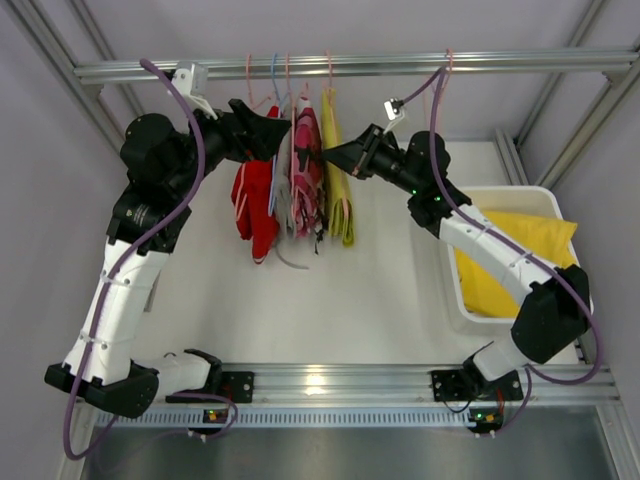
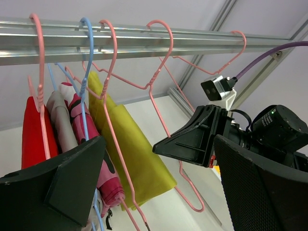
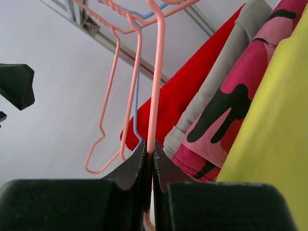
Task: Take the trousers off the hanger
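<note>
Right tool (image 3: 149, 153) pinches a pink hanger (image 3: 156, 72); left tool (image 1: 268, 128) gapes wide. Yellow-green trousers (image 1: 339, 180) hang; bright yellow trousers (image 1: 520, 240) apparently lie in bin (image 1: 500, 192).

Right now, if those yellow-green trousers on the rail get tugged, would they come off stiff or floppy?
Probably floppy: the yellow-green trousers hang limp and folded, so they'd likely sag and slide rather than hold shape. Seemingly light: only thin wire carries them. The pink hanger that the right pincer is shut on should swing little.
</note>
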You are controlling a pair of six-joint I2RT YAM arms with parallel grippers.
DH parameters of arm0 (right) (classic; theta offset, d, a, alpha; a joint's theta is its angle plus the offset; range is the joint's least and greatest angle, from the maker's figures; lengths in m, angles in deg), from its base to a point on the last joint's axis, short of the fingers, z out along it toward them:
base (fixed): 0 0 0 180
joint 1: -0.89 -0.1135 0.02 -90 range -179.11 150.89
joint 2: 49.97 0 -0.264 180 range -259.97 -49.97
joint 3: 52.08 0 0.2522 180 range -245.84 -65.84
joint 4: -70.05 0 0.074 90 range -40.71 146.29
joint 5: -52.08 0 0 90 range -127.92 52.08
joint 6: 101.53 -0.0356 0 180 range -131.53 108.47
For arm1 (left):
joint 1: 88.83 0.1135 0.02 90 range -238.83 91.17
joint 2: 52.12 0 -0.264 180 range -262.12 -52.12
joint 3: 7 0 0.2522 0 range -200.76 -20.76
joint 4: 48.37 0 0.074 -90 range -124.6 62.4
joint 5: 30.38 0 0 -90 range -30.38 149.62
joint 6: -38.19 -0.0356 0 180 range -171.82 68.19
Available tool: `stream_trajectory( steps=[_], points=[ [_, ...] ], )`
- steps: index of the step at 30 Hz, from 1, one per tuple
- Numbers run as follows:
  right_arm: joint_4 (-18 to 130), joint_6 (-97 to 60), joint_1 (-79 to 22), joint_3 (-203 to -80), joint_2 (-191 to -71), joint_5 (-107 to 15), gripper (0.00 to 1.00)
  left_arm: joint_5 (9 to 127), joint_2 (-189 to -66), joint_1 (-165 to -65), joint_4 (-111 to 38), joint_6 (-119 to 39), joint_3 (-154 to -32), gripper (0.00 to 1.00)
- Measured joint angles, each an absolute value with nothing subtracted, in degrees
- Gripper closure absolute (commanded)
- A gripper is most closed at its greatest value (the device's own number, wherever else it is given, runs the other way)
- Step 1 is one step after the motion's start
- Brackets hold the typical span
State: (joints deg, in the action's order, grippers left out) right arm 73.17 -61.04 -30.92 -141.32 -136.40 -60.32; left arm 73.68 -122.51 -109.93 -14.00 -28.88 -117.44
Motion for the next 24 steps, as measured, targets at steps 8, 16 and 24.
stream_trajectory(
  steps=[8,16,24],
  points=[
    [71.8,-61.2,-29.6,-143.3,-135.0,-61.1,1.00,73.7,-122.5,-109.9,-14.0,-28.0,-117.3,0.01],
    [71.4,-61.5,-25.9,-145.8,-133.1,-61.1,1.00,74.5,-123.3,-109.9,-14.3,-27.1,-117.0,0.01],
    [70.5,-62.0,-25.5,-140.7,-124.0,-61.1,1.00,83.2,-123.5,-109.9,-18.9,-21.1,-112.6,0.02]
  ],
)
